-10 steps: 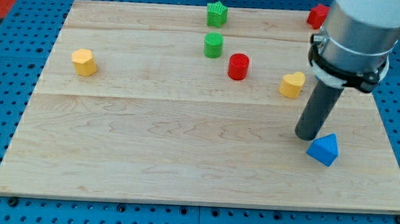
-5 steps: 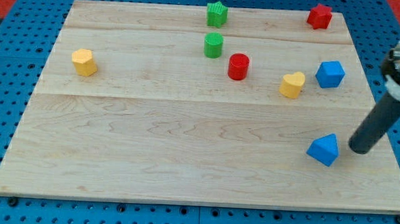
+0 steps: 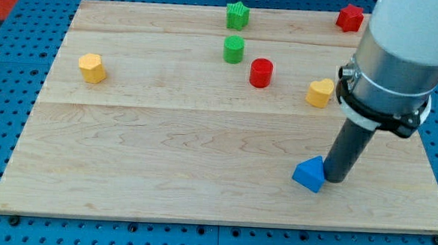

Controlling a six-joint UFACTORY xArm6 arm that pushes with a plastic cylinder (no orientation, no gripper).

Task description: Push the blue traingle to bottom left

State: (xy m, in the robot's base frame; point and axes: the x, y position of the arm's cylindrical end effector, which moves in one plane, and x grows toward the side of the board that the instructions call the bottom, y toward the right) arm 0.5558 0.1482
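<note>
The blue triangle (image 3: 309, 174) lies on the wooden board (image 3: 164, 165) near the view's bottom right. My tip (image 3: 335, 178) rests on the board right against the triangle's right side. The dark rod rises from it up to the grey arm body (image 3: 399, 57), which covers part of the board's right side.
A yellow hexagon block (image 3: 92, 68) sits at the left. A green star (image 3: 237, 15) and a green cylinder (image 3: 233, 49) sit at the top middle, a red cylinder (image 3: 261, 72) beside them. A yellow heart (image 3: 320, 92) lies right of centre. A red block (image 3: 350, 17) sits at the top right.
My tip swung from the triangle's left to its right side, then moved left and pushed the blue triangle leftward and slightly down. The arm now hides the blue cube.
</note>
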